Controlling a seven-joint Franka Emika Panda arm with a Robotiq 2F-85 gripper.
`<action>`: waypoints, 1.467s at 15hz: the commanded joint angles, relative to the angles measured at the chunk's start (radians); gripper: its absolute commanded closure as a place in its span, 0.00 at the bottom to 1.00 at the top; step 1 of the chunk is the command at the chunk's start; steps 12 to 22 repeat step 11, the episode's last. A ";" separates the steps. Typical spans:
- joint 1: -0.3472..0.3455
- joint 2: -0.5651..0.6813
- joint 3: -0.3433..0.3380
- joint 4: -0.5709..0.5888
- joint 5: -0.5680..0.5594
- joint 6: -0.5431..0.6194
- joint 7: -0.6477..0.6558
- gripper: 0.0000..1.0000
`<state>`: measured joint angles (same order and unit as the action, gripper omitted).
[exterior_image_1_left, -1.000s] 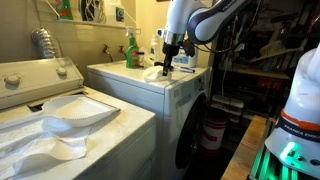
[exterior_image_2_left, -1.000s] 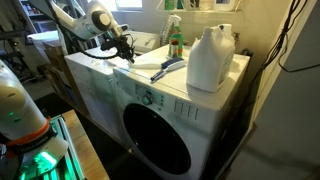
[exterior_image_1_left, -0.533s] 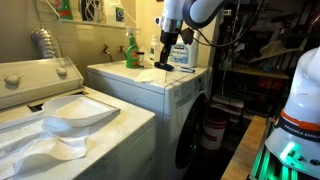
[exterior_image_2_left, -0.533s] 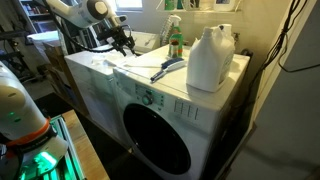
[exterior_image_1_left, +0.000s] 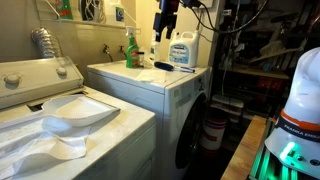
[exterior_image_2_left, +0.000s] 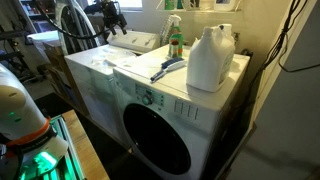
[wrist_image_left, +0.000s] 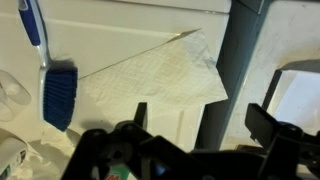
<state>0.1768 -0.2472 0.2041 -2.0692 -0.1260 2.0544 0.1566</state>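
One capped jug (exterior_image_2_left: 210, 58) stands beside the brush (exterior_image_2_left: 170, 68).

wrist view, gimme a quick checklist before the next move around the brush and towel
1. Gripper open and empty: ok, fingers apart with nothing between them.
2. Gripper clear of the machine top: ok, it hangs high above it in an exterior view.
3. Blue brush in sight: ok, at the left of the wrist view, by the white towel.
4. Brush centred between the fingers: not ok, it sits off to the side.
5. Brush free of the towel: cannot tell, its head meets the towel's edge.
6. Detergent jug away from the gripper: ok, well apart in an exterior view.
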 joint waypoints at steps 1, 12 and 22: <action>-0.026 -0.061 -0.008 0.045 0.065 -0.097 0.121 0.00; -0.036 -0.044 0.003 0.074 0.065 -0.092 0.133 0.00; -0.036 -0.044 0.003 0.074 0.065 -0.092 0.133 0.00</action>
